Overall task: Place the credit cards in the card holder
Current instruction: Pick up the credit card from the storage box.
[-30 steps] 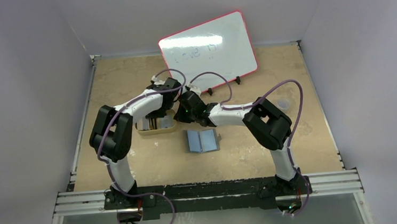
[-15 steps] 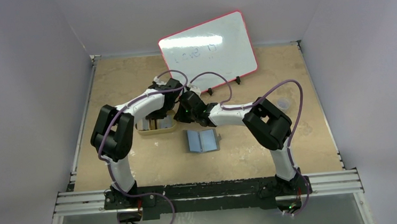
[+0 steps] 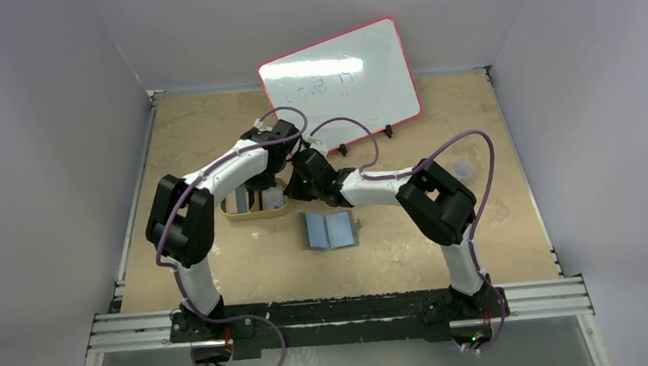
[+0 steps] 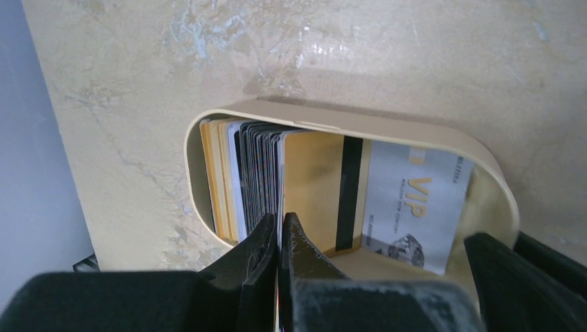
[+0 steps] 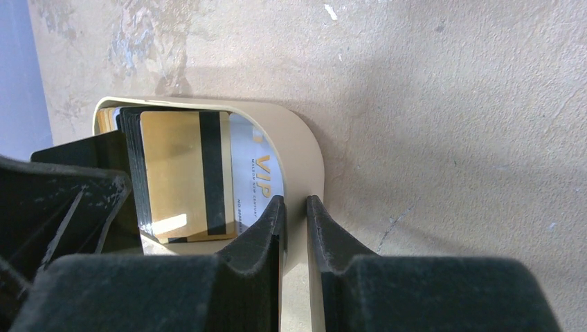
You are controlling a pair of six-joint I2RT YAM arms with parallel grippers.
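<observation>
The credit cards (image 4: 253, 169) stand on edge, packed in an open gold tin (image 4: 360, 126). A gold card with a black stripe (image 4: 315, 187) faces out, and a white VIP card (image 4: 415, 200) leans behind it. My left gripper (image 4: 280, 220) reaches into the tin from above, shut on one thin card seen edge-on. My right gripper (image 5: 295, 200) is shut on the tin's end wall (image 5: 304, 149), one finger inside and one outside. The card holder (image 3: 330, 230), a grey wallet, lies open on the table to the right of the tin (image 3: 248, 208) and a little in front, with both grippers (image 3: 261, 188) (image 3: 296, 188) over the tin.
A red-framed whiteboard (image 3: 338, 75) stands on clips at the back centre. Grey walls close in the beige table (image 3: 473, 119) on three sides. The two wrists are close together above the tin.
My left wrist has shifted a little toward the back and upward over the tin. The right arm, the tin and the wallet have stayed put.
</observation>
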